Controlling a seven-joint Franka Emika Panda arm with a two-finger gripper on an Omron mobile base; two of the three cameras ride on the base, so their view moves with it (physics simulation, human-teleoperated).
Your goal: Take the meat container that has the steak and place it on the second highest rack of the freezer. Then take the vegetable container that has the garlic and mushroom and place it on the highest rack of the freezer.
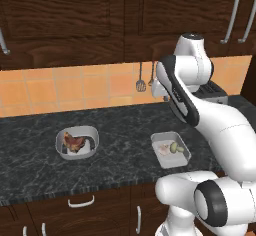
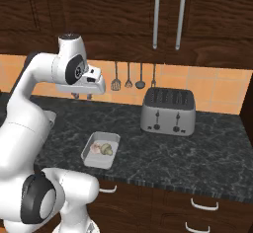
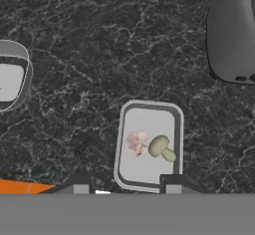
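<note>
Fingertips [image 3: 82, 183] of the hand [image 3: 127, 186]: two dark tips at 6 o'clock of the hand view, standing apart with nothing between them, poised above the near rim of the vegetable container [image 3: 175, 129]. In the right base view the hand [image 2: 82, 96] hangs well above the counter [image 2: 207, 143]; the arm hides only part of it in the left base view.

Meat container [image 1: 91, 132]: one, grey, rounded, at 9 o'clock of the left base view, holding the steak [image 1: 74, 143]. In the hand view its rim [image 3: 27, 74] is cut off by the left edge, contents not visible.

Vegetable container [image 1: 182, 145]: one, grey, rectangular, right of the meat container and well apart from it, near the counter's front edge. It holds one garlic [image 3: 136, 142] and one mushroom [image 3: 162, 148], side by side. Bare dark counter on every side of it.

Utensils [image 2: 128, 76]: four hanging on the tiled wall at 12 o'clock of the right base view; the arm hides most of them in the left base view, and their heads are too small to tell apart surely.

Toaster [image 2: 168, 111]: one, silver, four slots, at the back of the counter, right of the vegetable container and apart from it; partly hidden behind the arm in the left base view, cut off at 2 o'clock in the hand view.

Cabinet handles [image 2: 169, 15]: two upright bars above the toaster.
</note>
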